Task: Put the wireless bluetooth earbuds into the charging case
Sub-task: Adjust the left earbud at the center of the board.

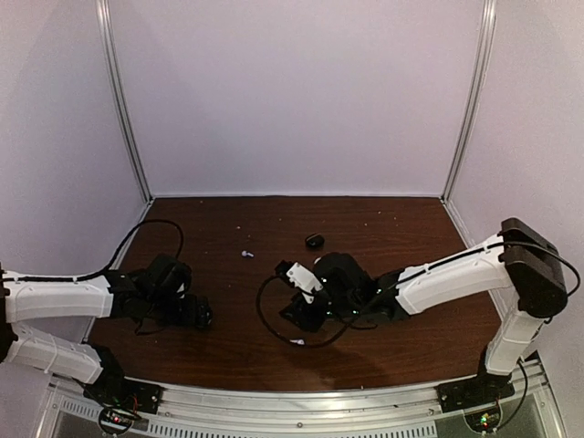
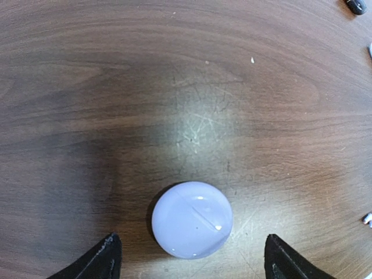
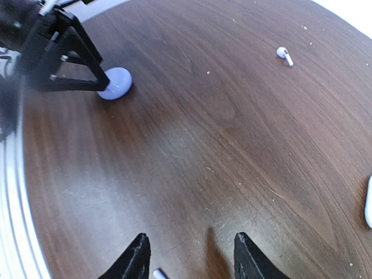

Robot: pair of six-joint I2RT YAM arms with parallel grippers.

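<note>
Dark wood bench (image 3: pixel 232 145), two arms. My L gripper (image 2: pixel 192 238) is spread wide, straddling a lavender round case (image 2: pixel 192 220) w/o touching it; lid looks shut. R gripper (image 3: pixel 192 256) is apart too, nothing btwn its fingers. White stemmed earbud (image 3: pixel 283 54) lies on bare bench, fwd-left of R gripper, well apart, stem pointing down-right in that view. Approx. equidistant from both arms. Tiny, glossy, prob. slippery.

- Top view: high above and behind the near edge, looking down and forward over the whole table (image 1: pixel 228 360); far off
- Left wrist: close above a round lilac case (image 2: pixel 192 219), facing down
- Right wrist: low, slanting leftward across the table; shares that case, seen farther off
</note>
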